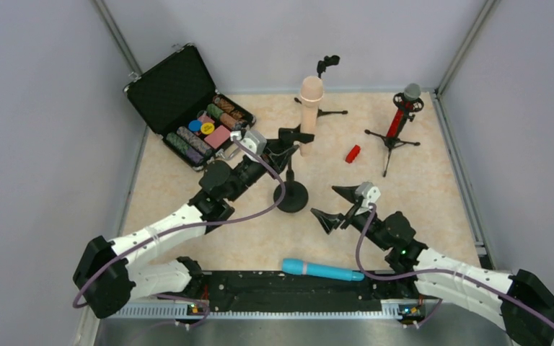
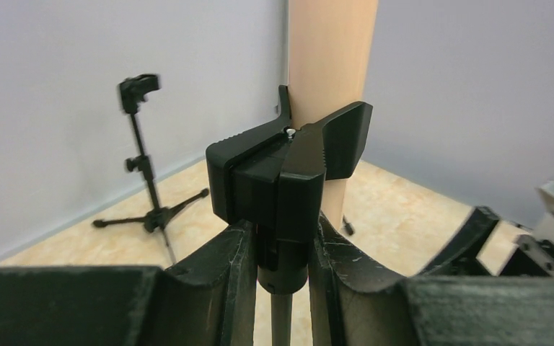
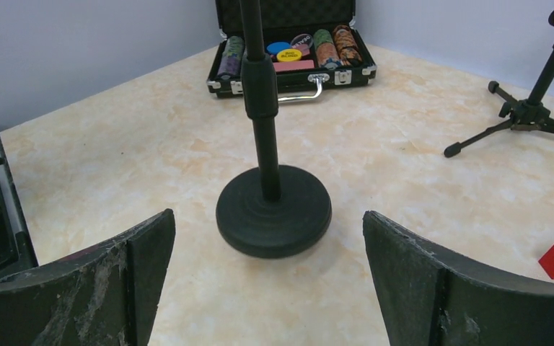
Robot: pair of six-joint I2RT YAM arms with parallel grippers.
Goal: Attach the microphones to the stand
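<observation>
At round-base stand: left jaws grasping clip holding beige microphone; right jaws released.

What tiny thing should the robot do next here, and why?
Probably keep the left end effector closed and move the stand aside: the beige microphone already stands upright in the stand's clip it grips. The blue microphone lies unattached, and the right end effector is open.

3 microphones, 3 stands, 1 case

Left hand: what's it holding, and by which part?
The stand, gripped at the neck just below its clip, which clamps the beige microphone.
</observation>
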